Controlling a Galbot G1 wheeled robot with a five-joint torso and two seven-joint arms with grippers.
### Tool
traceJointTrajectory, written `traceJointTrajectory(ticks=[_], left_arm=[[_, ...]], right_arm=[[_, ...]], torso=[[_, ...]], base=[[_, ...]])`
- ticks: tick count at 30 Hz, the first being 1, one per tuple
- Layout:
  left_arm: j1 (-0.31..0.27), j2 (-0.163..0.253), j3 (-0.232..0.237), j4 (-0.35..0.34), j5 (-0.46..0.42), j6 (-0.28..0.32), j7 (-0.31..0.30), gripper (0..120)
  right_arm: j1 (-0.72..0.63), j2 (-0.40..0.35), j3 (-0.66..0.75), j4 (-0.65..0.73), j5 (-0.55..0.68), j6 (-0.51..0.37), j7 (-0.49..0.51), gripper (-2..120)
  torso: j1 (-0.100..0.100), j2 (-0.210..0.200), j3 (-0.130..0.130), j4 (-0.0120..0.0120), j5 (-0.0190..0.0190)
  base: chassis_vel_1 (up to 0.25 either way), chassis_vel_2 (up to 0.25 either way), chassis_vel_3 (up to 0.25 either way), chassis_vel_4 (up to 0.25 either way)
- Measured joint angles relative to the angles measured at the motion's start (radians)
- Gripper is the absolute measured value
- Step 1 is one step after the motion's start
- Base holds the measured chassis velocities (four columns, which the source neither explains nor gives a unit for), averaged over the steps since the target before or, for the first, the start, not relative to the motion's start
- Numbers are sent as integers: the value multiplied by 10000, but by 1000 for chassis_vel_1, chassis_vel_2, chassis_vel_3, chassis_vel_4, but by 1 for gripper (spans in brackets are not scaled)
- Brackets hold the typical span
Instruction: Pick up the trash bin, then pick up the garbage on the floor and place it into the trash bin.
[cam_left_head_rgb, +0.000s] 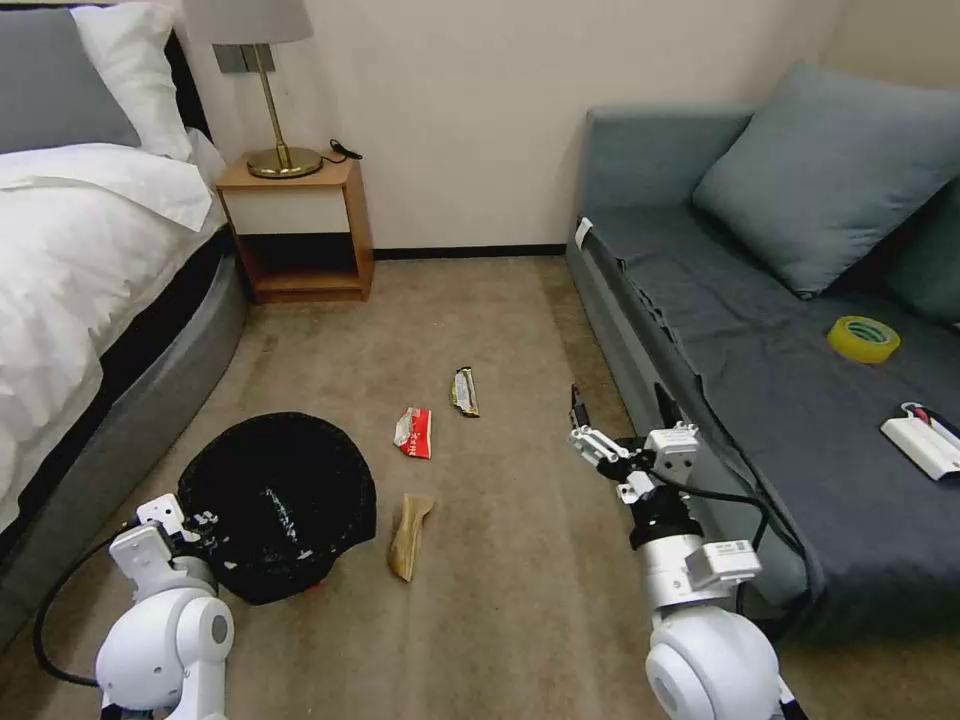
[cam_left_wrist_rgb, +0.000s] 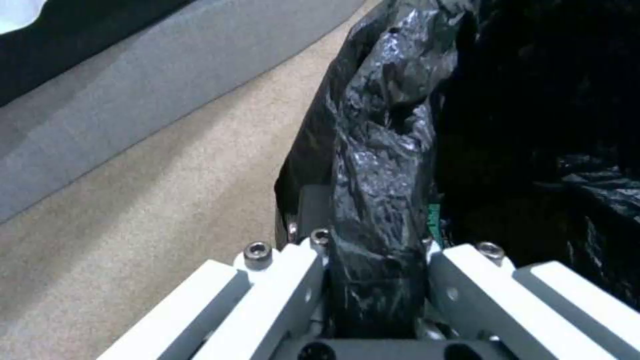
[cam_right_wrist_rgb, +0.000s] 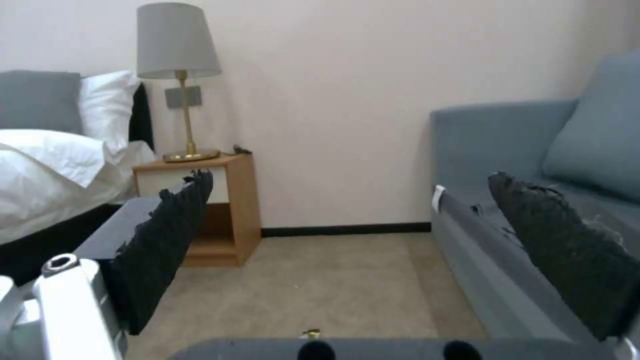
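Left hand (cam_left_wrist_rgb: 377, 280) clamped on the near rim of the trash bin (cam_left_head_rgb: 280, 505); wrist view shows a fold of the black bag liner (cam_left_wrist_rgb: 377, 165) pinched between the white fingers (cam_left_wrist_rgb: 303, 280). Bin sits low by the bed, straight ahead of that hand, mouth tipped toward the head camera. Whether it is lifted clear of the carpet, cannot tell. First step looks in hand: grip made, lift unconfirmed.

Right hand (cam_left_head_rgb: 590, 425) hangs above the floor beside the sofa edge, dark pads (cam_right_wrist_rgb: 167, 245) spread wide apart, nothing between them.

Garbage still on the floor, between the two hands:
- red-and-white wrapper (cam_left_head_rgb: 414, 432), just to the right of the bin, well to the left of the right hand.
- tan paper wrapper (cam_left_head_rgb: 409, 535), just beside the bin, nearest the robot.
- dark-and-gold wrapper (cam_left_head_rgb: 464, 391), farthest out, ahead and left of the right hand.

Judgement: nothing seen inside the bin; its interior reads as black bag only. All three visible pieces remain to collect.
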Motion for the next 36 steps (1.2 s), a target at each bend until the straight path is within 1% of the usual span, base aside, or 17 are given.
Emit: traceJointTrajectory(ticks=[8,17,23,25,26,27,28,30,31,34,36], left_arm=[[7,-37,-17,-29,3,-9,-4,3],[6,-62,-25,-46,6,-10,-9,3],[17,-73,-28,-69,7,-13,-9,3],[34,-74,-27,-89,7,-14,-7,3],[34,-74,-27,-89,7,-14,-7,3],[50,-72,-26,-109,7,-15,-10,3],[66,-70,-22,-127,9,-14,-12,3],[102,-99,-6,-169,44,-14,-14,3],[102,-99,-6,-169,44,-14,-14,3],[230,-189,8,-253,140,-50,-2,3],[338,-222,-12,-332,186,-84,17,3]], right_arm=[[46,-47,-76,-49,38,44,-13,100],[186,-69,-203,-184,79,160,-13,100],[620,-226,-481,-448,538,73,21,100],[944,-363,-694,-620,825,-228,183,100],[944,-363,-694,-620,825,-228,183,100],[1330,-526,-947,-807,1236,-585,430,100],[1907,-709,-1330,-1093,1811,-1023,815,100],[3070,-966,-2198,-1759,2685,-1689,1474,100],[3070,-966,-2198,-1759,2685,-1689,1474,100],[4351,-1083,-3617,-2818,3530,-2543,2261,100],[4956,-945,-4499,-3425,4015,-3045,2603,100]], torso=[[0,0,1,-2,-1],[2,-1,2,-2,-1],[3,-1,4,0,-2],[3,-1,3,-3,2],[3,-1,3,-3,2],[2,-1,2,-2,0],[2,-1,2,-4,1],[1,0,1,3,-1],[1,0,1,3,-1],[2,-1,2,0,-2],[2,-1,3,0,0]], base=[[-112,109,101,-114],[-217,205,221,-206],[-153,156,130,-147],[0,0,0,0],[0,0,0,0],[0,0,0,0],[49,-56,-44,42],[45,-45,-43,65],[41,-34,-43,56],[14,-5,-2,19],[0,0,0,0]])
